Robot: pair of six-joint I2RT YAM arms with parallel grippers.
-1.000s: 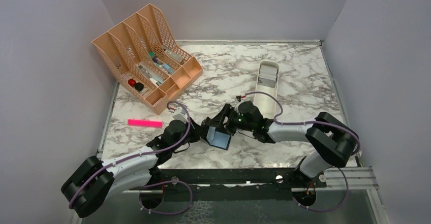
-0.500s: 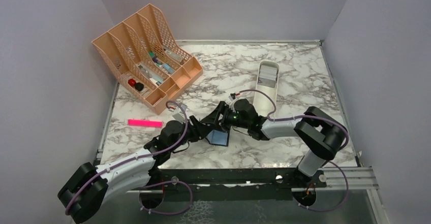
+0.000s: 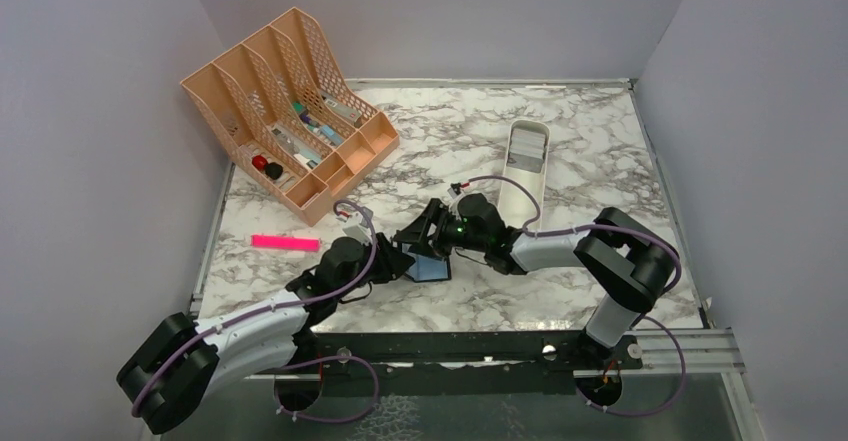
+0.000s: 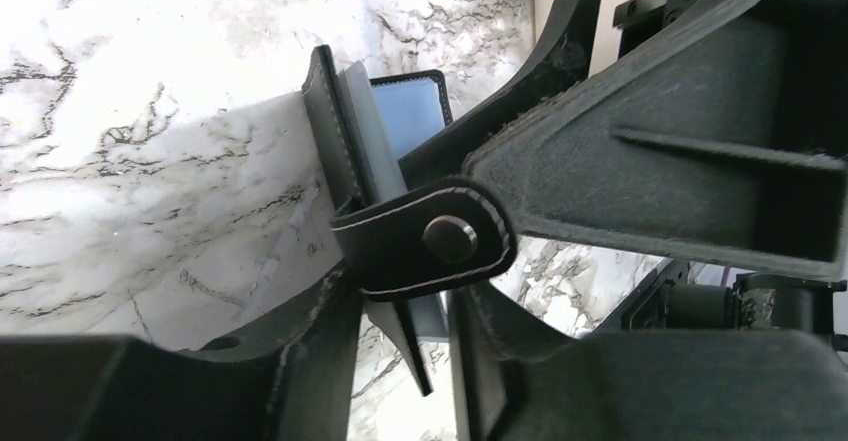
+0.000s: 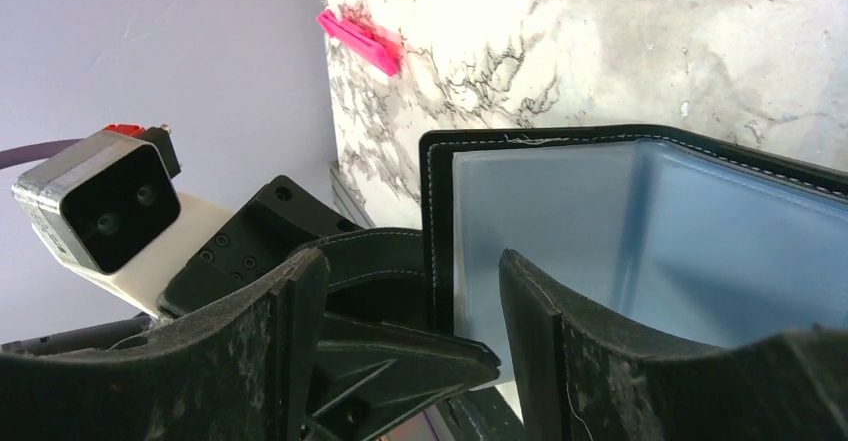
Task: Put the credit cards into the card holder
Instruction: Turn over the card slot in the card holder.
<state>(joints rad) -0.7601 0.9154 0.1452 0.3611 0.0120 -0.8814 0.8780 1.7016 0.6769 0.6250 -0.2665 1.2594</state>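
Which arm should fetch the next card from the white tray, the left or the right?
Right, probably: the white tray sits on its side, close by the right gripper; the left gripper is farther off, fingers astride the card holder's cover, so it could steady that.

The top external view looks down from behind onto the whole surface [image 3: 600, 141]. The wrist views face each other at close range; all three share the card holder [image 3: 432, 268].

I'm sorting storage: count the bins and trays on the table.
2. The peach mesh organizer stands at the far left corner; the white oblong tray lies right of centre, beyond the right arm. That arm could hide a small one.
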